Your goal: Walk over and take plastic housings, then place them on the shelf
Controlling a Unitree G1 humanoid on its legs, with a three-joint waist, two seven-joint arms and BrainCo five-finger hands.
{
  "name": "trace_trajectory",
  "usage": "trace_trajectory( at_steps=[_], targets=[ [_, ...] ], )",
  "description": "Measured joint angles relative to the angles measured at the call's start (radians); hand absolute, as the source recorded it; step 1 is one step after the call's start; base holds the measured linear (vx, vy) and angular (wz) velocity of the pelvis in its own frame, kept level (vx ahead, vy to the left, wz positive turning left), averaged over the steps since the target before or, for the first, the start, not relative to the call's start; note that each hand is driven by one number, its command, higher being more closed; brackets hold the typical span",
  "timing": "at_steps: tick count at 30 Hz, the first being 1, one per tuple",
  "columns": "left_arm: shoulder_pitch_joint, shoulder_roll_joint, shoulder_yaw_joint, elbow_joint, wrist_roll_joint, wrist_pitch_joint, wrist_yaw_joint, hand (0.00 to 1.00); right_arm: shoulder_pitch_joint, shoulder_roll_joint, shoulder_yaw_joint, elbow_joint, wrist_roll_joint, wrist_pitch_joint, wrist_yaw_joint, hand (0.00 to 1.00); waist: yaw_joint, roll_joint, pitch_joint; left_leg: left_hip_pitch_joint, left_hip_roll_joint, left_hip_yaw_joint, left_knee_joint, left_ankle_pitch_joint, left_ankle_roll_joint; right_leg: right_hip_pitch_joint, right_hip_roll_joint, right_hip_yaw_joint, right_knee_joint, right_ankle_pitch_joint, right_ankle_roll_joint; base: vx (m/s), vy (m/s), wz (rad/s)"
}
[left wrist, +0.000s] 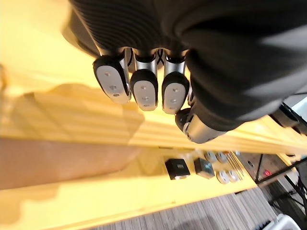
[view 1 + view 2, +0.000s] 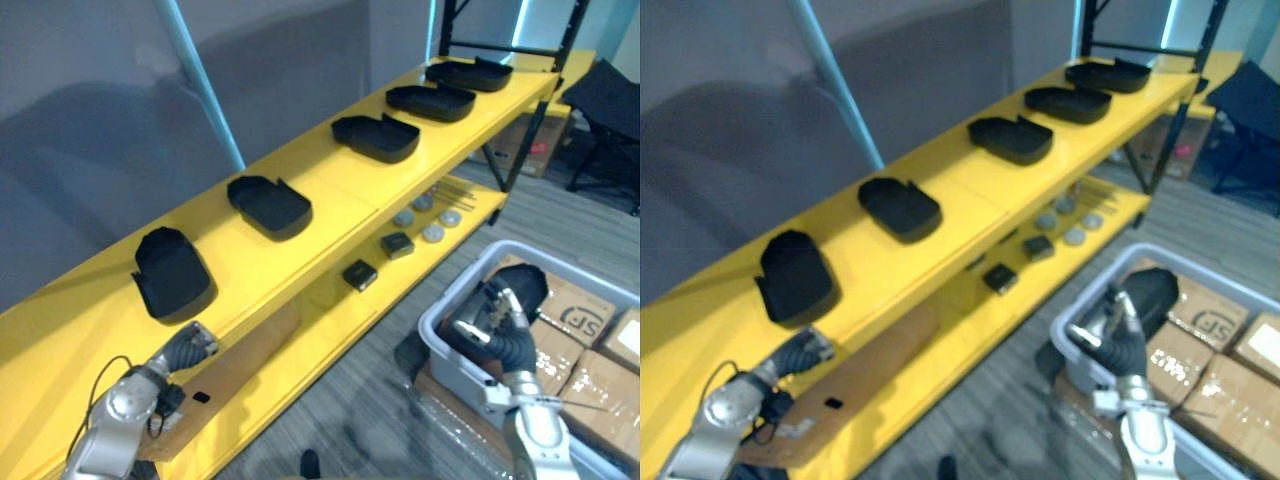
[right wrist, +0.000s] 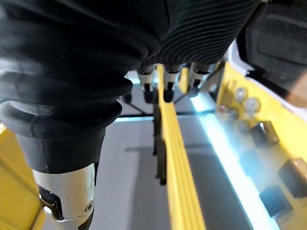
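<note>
Several black plastic housings lie in a row along the top of the yellow shelf (image 2: 300,250), the nearest (image 2: 170,272) at the left, then another (image 2: 270,205), a third (image 2: 377,137) and more toward the far end. Another black housing (image 2: 525,285) sits in the grey bin (image 2: 440,315) at the right. My right hand (image 2: 500,318) is over the bin with fairly straight fingers (image 3: 165,81) beside that housing (image 3: 283,43), not closed on it. My left hand (image 2: 187,347) is at the top shelf's front edge in front of the nearest housing, its fingers (image 1: 144,88) curled and holding nothing.
The lower shelf holds a brown board (image 2: 240,370), two small black blocks (image 2: 360,274) and some round discs (image 2: 430,220). Cardboard boxes (image 2: 580,310) fill the bin beside the housing. A black chair (image 2: 610,100) and a carton (image 2: 530,145) stand past the shelf's far end.
</note>
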Motion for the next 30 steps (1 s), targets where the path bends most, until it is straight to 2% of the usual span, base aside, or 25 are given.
trace_trajectory(
  at_steps=[2,6,9,12,18,24,26,30],
  targets=[
    [-0.019,-0.028,-0.008,0.028,0.005,0.005,0.036,1.00,0.001,0.001,0.004,0.000,0.000,0.000,0.000,0.00,-0.003,-0.004,0.004,0.002,0.000,0.002,0.000,0.000,0.000,0.000,0.000,0.002,0.002,0.000,0.000,0.00,0.000,0.00],
    [-0.027,-0.031,-0.032,0.059,0.007,0.023,0.085,1.00,0.001,0.007,0.006,0.000,0.000,0.000,0.000,0.00,-0.009,-0.012,0.013,0.005,0.000,0.006,0.000,0.000,0.000,-0.001,0.000,0.007,0.003,0.000,0.000,0.00,0.001,-0.02],
    [-0.033,-0.036,-0.032,0.093,0.018,0.028,0.128,1.00,-0.002,0.008,0.007,0.000,0.000,0.000,0.001,0.00,-0.010,-0.012,0.032,0.017,0.001,0.023,0.000,-0.002,0.002,-0.001,-0.001,0.024,0.006,0.001,0.001,-0.01,0.010,-0.14],
    [-0.044,-0.062,-0.032,0.116,0.029,0.028,0.180,1.00,-0.001,0.009,0.007,0.001,0.000,0.000,0.002,0.00,-0.023,-0.011,0.033,0.016,-0.002,0.024,0.000,-0.002,0.002,-0.001,-0.004,0.025,0.005,0.002,0.003,0.00,0.004,-0.03],
    [-0.081,-0.085,-0.039,0.158,0.050,0.028,0.272,1.00,0.002,0.010,0.008,0.001,0.000,0.000,0.004,0.00,-0.029,-0.013,0.034,0.017,0.006,0.028,-0.001,-0.003,0.001,-0.004,-0.001,0.030,0.005,0.002,0.003,0.00,0.000,0.00],
    [-0.099,-0.087,-0.042,0.189,0.056,0.020,0.397,1.00,0.000,0.010,0.009,0.001,-0.001,0.000,0.008,0.00,-0.027,-0.017,0.037,0.017,0.007,0.050,0.000,-0.003,0.000,-0.019,0.000,0.051,0.011,0.004,0.005,0.00,0.004,-0.10],
    [-0.102,-0.108,-0.021,0.189,0.060,0.006,0.442,1.00,0.002,0.014,0.009,0.001,-0.001,0.000,0.012,0.00,-0.034,-0.018,0.038,0.017,0.005,0.050,0.000,-0.003,0.000,-0.020,-0.003,0.051,0.013,0.004,0.006,0.00,0.000,0.00],
    [-0.102,-0.113,-0.015,0.186,0.088,-0.010,0.494,1.00,0.003,0.018,0.009,0.001,-0.001,0.000,0.025,0.00,-0.041,-0.018,0.038,0.018,0.005,0.050,0.000,-0.003,0.000,-0.020,-0.002,0.051,0.015,0.004,0.006,0.00,0.000,0.00]
  ],
)
